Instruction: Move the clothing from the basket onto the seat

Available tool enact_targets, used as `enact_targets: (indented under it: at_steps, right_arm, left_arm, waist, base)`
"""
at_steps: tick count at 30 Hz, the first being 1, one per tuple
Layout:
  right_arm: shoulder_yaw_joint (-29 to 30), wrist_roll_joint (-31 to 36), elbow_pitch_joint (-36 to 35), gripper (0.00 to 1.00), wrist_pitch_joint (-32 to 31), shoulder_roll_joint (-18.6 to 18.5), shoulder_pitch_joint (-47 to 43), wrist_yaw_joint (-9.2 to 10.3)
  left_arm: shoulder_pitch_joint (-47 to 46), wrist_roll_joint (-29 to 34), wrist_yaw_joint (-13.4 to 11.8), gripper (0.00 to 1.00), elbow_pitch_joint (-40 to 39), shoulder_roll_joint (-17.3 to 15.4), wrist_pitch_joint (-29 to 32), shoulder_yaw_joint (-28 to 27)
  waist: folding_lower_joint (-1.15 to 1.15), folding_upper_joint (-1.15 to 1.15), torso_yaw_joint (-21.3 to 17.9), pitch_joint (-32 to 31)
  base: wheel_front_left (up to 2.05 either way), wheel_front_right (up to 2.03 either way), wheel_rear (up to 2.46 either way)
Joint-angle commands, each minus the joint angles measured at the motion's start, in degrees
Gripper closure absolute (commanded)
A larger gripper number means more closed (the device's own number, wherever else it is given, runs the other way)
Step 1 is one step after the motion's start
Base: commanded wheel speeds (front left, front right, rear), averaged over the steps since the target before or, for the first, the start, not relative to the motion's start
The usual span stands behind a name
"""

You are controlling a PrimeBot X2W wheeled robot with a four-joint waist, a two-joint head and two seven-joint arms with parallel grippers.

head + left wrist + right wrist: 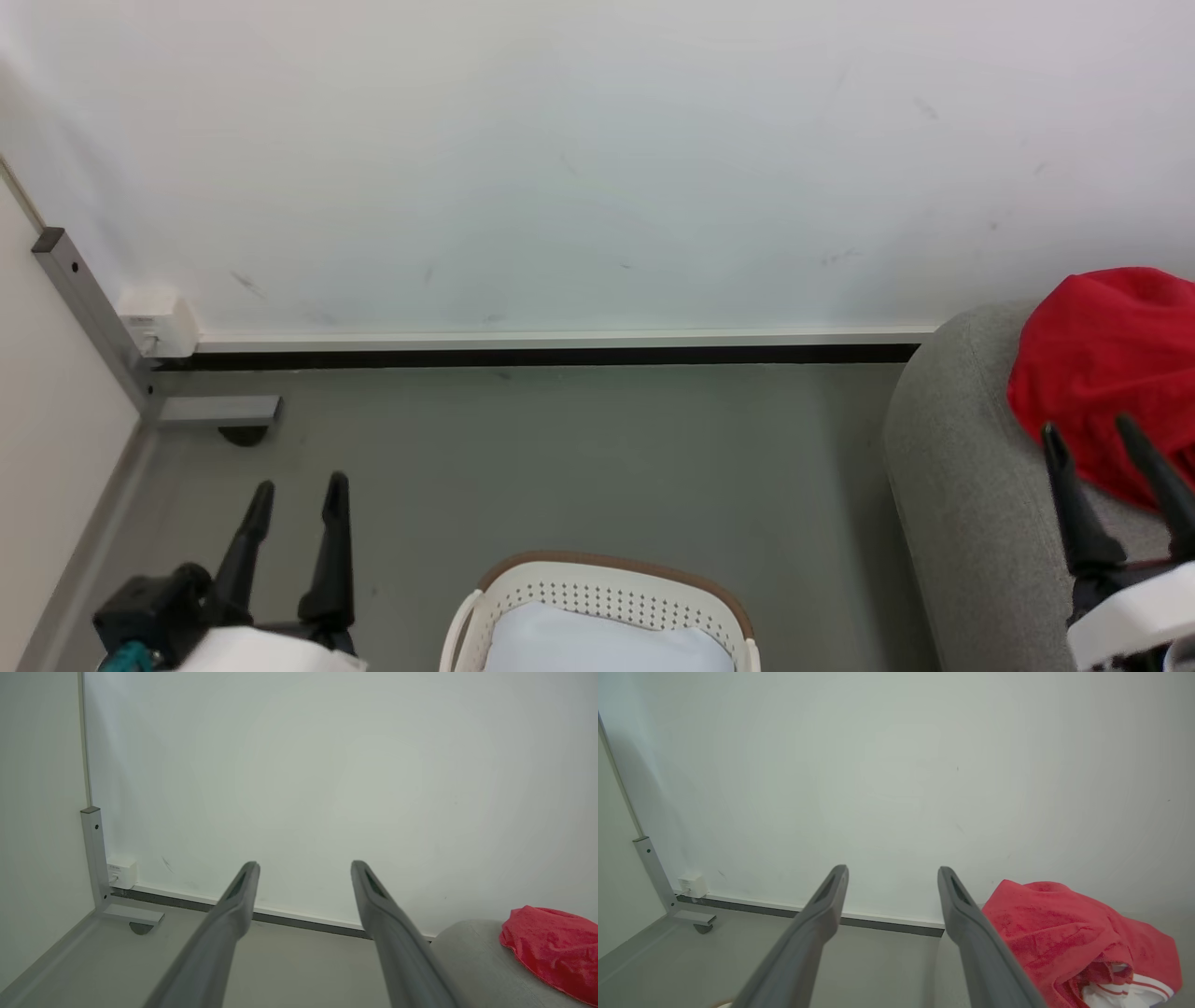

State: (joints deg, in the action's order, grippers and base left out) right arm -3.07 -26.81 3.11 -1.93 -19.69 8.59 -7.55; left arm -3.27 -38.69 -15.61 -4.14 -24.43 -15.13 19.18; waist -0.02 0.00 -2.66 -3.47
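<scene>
The red clothing (1106, 373) lies bunched on the grey seat (952, 485) at the right edge of the head view; white stripe trim shows on the clothing (1069, 938) in the right wrist view. The white basket (597, 597) with a brown rim stands at the bottom centre, holding a pale blue-white cloth (597, 644). My right gripper (1088, 429) hovers open over the seat, its tips in front of the garment's near edge, nothing between them. Over the floor to the left of the basket, my left gripper (299, 485) is open and empty. The left wrist view has the clothing (556, 947) at far right.
A white wall (560, 168) with a dark baseboard runs across the back. A grey metal post (89, 308) with a foot and caster stands in the left corner beside a small white box (157, 320). Grey floor (579, 457) lies between basket and wall.
</scene>
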Motion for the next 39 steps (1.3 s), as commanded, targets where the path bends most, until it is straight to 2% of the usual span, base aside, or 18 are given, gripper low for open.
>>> enact_targets:
  at_steps: [1,4,7,10,14,20,33,34,39]
  right_arm:
    - [0.73,1.21,0.38,0.00,2.34,1.44,-2.06,0.13]
    - [0.15,2.07,2.79,0.00,9.09,6.47,-6.46,0.12]
    - [-2.42,3.66,5.91,0.00,14.04,9.35,-9.22,0.12]
    - [-3.85,4.10,8.35,0.00,16.16,11.29,-10.18,0.12]
    - [-5.54,4.71,10.62,0.00,16.79,12.09,-8.93,0.12]
    - [-6.83,4.72,11.74,0.00,17.08,11.81,-6.70,0.12]
    - [-7.29,4.73,11.20,0.00,17.14,12.11,-5.33,0.12]
    - [-7.37,4.41,11.52,1.00,16.96,12.33,-6.02,0.00]
    - [-6.96,1.38,12.19,1.00,16.07,12.76,-6.78,-0.01]
  left_arm:
    - [1.61,2.43,0.85,0.00,0.92,0.49,0.00,-0.50]
    - [3.92,5.97,4.17,0.00,3.54,3.29,-0.01,-2.73]
    - [6.08,9.81,7.06,0.00,5.75,6.20,-0.01,-5.25]
    - [7.18,13.24,9.54,0.00,6.77,9.16,-0.02,-7.90]
    - [7.48,16.38,12.85,0.00,7.47,12.30,-0.02,-11.06]
    - [6.65,19.73,16.82,0.00,8.95,14.79,-0.02,-14.86]
    - [5.93,22.70,21.03,0.00,13.25,18.01,-0.02,-18.44]
    - [6.60,22.07,21.01,1.00,13.45,18.17,0.00,-18.30]
    - [6.20,18.97,21.14,1.00,15.05,18.61,1.25,-18.90]
  waist:
    - [0.02,0.00,0.12,-0.08]
    - [0.02,0.00,0.35,-0.20]
    - [0.02,0.00,0.21,-0.22]
    - [0.02,0.00,0.21,-0.12]
    - [0.02,0.00,0.35,0.00]
    - [0.02,0.00,0.20,0.12]
    - [0.02,0.00,-0.43,0.46]
    - [0.02,0.00,-0.42,0.45]
    - [0.02,0.00,-0.35,0.54]
  base:
    - [0.00,0.00,0.00]
    - [0.00,0.00,0.00]
    - [0.00,0.00,0.00]
    - [0.00,0.00,0.00]
    - [0.00,0.00,0.00]
    - [0.00,0.00,0.00]
    - [0.00,0.00,0.00]
    - [0.00,0.00,0.00]
    - [0.00,0.00,0.00]
